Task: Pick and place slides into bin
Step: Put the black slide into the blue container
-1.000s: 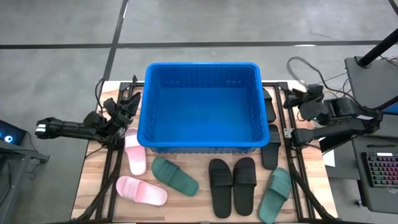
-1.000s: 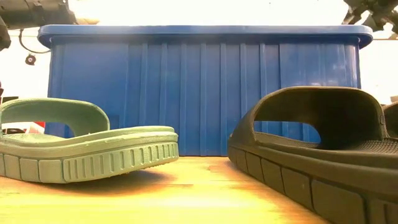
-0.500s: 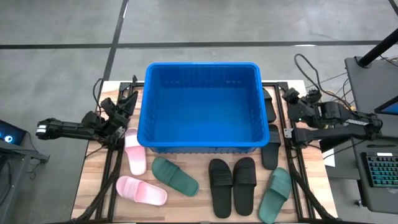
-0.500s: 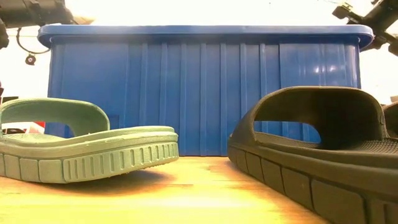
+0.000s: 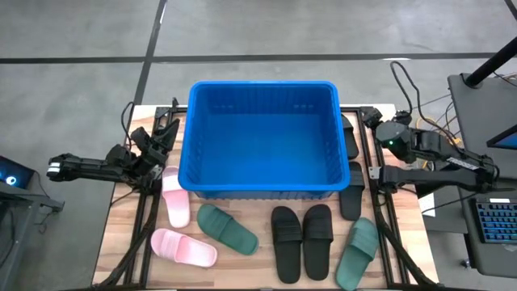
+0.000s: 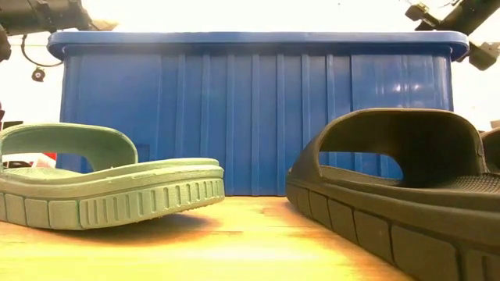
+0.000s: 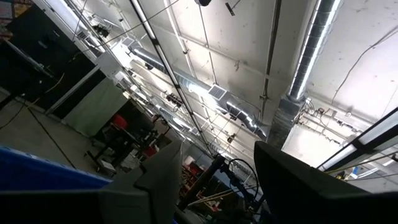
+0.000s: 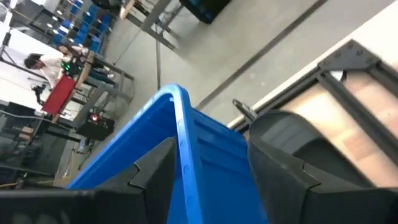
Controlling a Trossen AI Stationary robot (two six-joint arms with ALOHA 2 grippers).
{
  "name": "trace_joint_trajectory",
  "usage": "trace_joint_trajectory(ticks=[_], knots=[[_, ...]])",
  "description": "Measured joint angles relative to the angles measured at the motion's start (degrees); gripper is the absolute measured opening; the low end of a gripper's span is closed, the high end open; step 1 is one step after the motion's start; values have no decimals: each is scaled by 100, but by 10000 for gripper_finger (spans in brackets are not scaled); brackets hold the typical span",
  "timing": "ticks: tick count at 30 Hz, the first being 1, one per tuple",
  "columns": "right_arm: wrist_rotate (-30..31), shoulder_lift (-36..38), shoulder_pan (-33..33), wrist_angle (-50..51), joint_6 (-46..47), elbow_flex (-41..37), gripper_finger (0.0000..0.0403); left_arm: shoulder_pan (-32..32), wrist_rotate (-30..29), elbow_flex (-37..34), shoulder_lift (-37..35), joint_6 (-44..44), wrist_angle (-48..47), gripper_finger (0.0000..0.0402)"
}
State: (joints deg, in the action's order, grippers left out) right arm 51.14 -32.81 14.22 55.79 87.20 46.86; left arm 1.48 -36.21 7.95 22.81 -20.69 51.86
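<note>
The blue bin (image 5: 262, 137) stands at the table's far middle. In front of it lie slides, soles down: a pink pair (image 5: 175, 198), a green one (image 5: 228, 229), a black pair (image 5: 300, 241) and another green one (image 5: 358, 252). Two black slides (image 5: 353, 190) lie along the bin's right wall. My left gripper (image 5: 166, 129) hangs open left of the bin, tilted upward (image 7: 217, 168). My right gripper (image 5: 367, 117) is open beside the bin's far right corner (image 8: 180, 99), with nothing between its fingers (image 8: 208, 155).
Black frame rails (image 5: 380, 202) run along both sides of the wooden table. A keyboard (image 5: 493, 226) and a stand sit off the table's right edge. In the low view a green slide (image 6: 109, 183) and a black slide (image 6: 398, 187) lie close before the bin's ribbed wall (image 6: 258, 109).
My right gripper has swung toward the bin's far right corner, rolling about its own axis as it went. The left arm, the bin and all the slides have stayed where they were.
</note>
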Motion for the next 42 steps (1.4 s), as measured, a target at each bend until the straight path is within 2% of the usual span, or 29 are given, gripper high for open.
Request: trace_joint_trajectory(ticks=[4, 10, 13, 16, 20, 24, 28, 35, 42], knots=[[-405, -86, 302, -527, 28, -276, 191, 0, 17, -11, 0, -4, -2, 184], [-627, -141, 1117, -860, 253, -736, 192, 2, 106, -20, -7, -11, 0, 184], [-1280, -137, 1652, -1461, 212, -1088, 192, 2, 114, -32, -2, -11, 0, 184], [-2145, -172, 2217, -2582, -144, -1486, 192, 2, 114, -63, -9, -16, 2, 184], [-2856, -275, 2948, -3619, -548, -1884, 192, 4, 112, -83, -11, -151, -3, 184], [-3342, -338, 3511, -3527, -581, -1971, 192, 4, 114, -83, -11, -149, -2, 184], [-3783, -444, 3812, -3304, -447, -1978, 192, 4, 112, -83, -7, -149, -3, 184], [-3824, -795, 3884, -2963, -178, -1979, 192, 9, 110, -83, 0, -149, -12, 184], [-3859, -1552, 3895, -2934, 279, -2046, 192, 9, 109, -83, 2, -147, -13, 184]])
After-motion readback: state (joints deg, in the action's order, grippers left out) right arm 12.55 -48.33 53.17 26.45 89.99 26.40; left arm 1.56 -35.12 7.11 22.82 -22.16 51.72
